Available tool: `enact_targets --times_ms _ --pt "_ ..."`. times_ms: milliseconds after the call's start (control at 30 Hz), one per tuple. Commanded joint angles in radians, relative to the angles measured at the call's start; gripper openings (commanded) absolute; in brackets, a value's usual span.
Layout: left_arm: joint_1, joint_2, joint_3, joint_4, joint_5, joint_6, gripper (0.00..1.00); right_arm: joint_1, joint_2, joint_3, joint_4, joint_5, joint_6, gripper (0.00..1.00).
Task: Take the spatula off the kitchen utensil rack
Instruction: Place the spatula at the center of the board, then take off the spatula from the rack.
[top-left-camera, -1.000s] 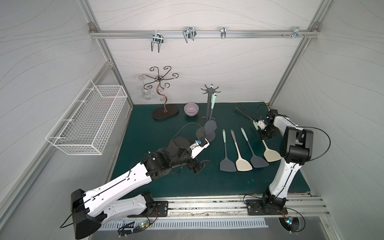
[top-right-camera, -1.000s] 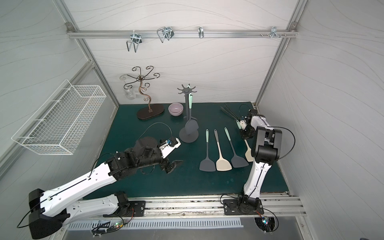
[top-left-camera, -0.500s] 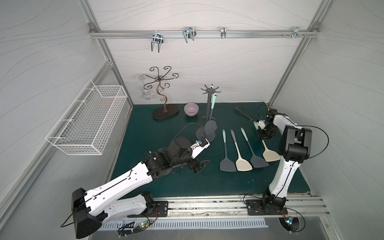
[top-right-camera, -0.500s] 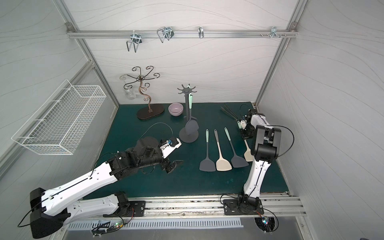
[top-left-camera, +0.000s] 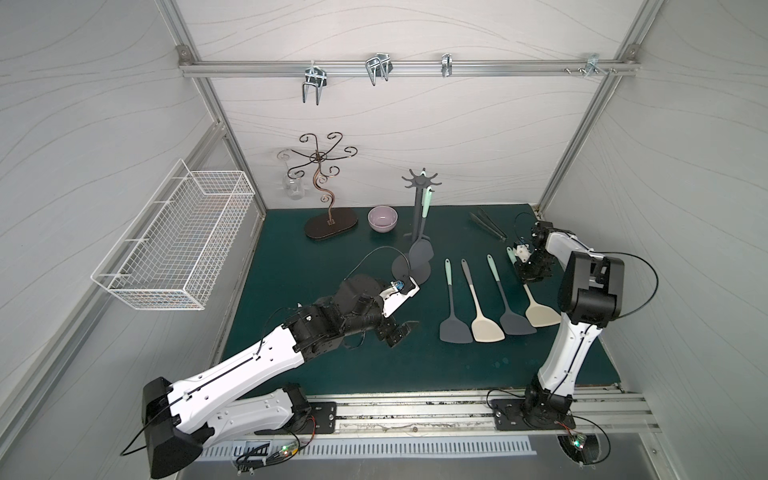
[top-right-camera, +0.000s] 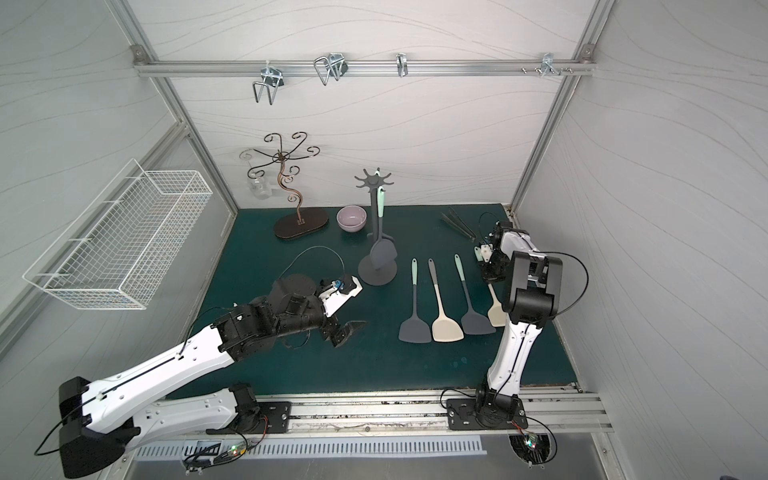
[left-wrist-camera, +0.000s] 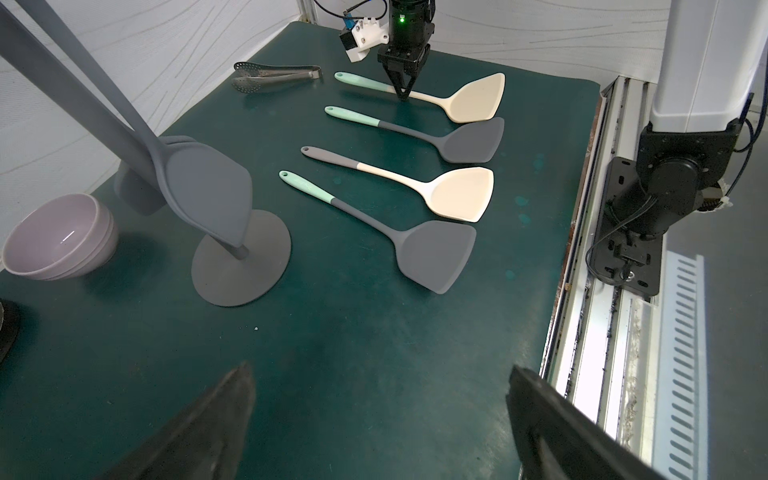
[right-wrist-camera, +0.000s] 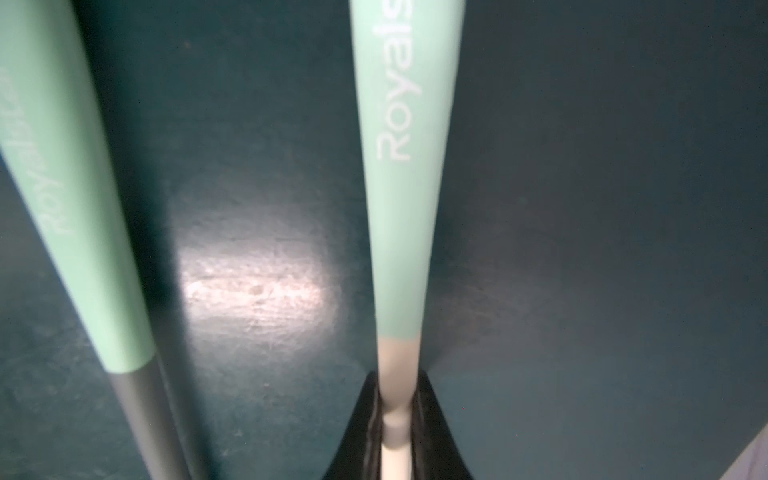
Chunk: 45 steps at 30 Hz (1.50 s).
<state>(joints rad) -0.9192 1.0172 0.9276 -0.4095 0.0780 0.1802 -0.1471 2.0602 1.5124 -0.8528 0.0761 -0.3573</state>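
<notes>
**Desk:** Since I have no screen here, tell me where the kitchen utensil rack (left-wrist-camera: 232, 282) stands.

**Operator:** I see it upright near the back edge of the counter (top-left-camera: 332, 374), about midway along that edge. A lilac bowl (top-left-camera: 382, 219) sits just beside it on the left. A hanging spatula (top-left-camera: 420, 253) with a mint handle and a grey blade dangles from the rack's crown. Its blade is low in front of the pole, above the round base.

**Desk:** And your right gripper (left-wrist-camera: 402, 93)?

**Operator:** It is low near the right edge of the counter, jaws pinched narrow on the thin neck of the cream spatula (top-left-camera: 541, 314), just past where the mint handle ends. In my right wrist view a dark finger (right-wrist-camera: 361, 436) sits on each side of that neck. The cream spatula lies on the counter, blade toward the front edge and handle toward the back.

**Desk:** Anything beside it?

**Operator:** A row of three spatulas (top-left-camera: 487, 330) lies to its left. They are apart from one another, blades toward the front: grey, cream, grey. Metal tongs (top-left-camera: 488, 224) lie near the back right corner.

**Desk:** The left gripper (top-left-camera: 403, 332)?

**Operator:** It hangs over the middle of the counter, on the front side of the rack, jaws spread wide and empty. It is clear of the surface.
</notes>
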Motion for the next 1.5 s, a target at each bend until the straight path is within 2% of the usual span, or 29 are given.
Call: enact_targets --times_ms 0,300,533,700,833,1000,1133,1267,1467 --pt "-0.004 -0.016 0.001 0.055 0.005 0.005 0.99 0.007 -0.017 0.005 -0.053 0.005 0.02 0.2" --pt "-0.004 -0.018 -0.019 0.067 -0.017 0.009 0.99 0.009 -0.085 0.046 -0.083 -0.043 0.043 0.28" --pt "0.0 -0.008 -0.02 0.065 -0.134 -0.002 0.99 0.048 -0.203 0.065 -0.089 -0.05 0.078 0.28" --pt "0.067 0.014 0.024 0.044 -0.191 -0.081 0.99 0.121 -0.341 0.047 -0.037 -0.086 0.139 0.28" --pt "0.171 0.038 0.088 0.023 -0.173 -0.203 0.99 0.254 -0.514 -0.066 0.131 -0.126 0.227 0.3" --pt "0.252 0.083 0.171 0.035 -0.098 -0.292 0.99 0.431 -0.684 -0.195 0.399 -0.186 0.359 0.35" --pt "0.35 0.152 0.277 0.059 0.049 -0.419 0.92 0.547 -0.761 -0.306 0.682 -0.213 0.494 0.38" --pt "0.416 0.229 0.382 0.122 0.164 -0.518 0.8 0.604 -0.767 -0.383 0.899 -0.247 0.578 0.41" --pt "0.418 0.363 0.595 0.105 0.163 -0.467 0.7 0.676 -0.709 -0.357 0.977 -0.26 0.581 0.43"
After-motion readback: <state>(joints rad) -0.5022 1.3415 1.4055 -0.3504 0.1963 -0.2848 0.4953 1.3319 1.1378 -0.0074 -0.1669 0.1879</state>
